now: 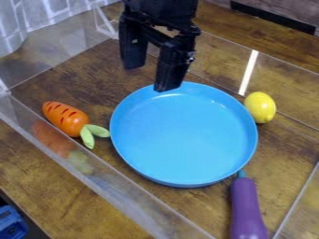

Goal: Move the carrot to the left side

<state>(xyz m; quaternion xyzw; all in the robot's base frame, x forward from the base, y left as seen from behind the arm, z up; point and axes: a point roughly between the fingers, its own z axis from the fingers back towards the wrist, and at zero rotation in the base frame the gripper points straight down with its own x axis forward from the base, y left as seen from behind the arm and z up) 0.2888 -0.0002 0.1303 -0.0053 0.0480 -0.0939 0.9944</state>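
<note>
The small orange carrot (65, 116) with its light green top (95, 133) lies on the wooden table, just left of the blue plate (185, 134). My black gripper (149, 65) hangs above the plate's far left rim, pointing down. Its two fingers stand apart with nothing between them, so it is open. The carrot is well below and to the left of the gripper, and nothing touches it.
A yellow lemon (259, 105) sits to the right of the plate. A purple eggplant (245, 209) lies at the plate's near right edge. Clear plastic walls (37, 51) enclose the wooden table on the left and front.
</note>
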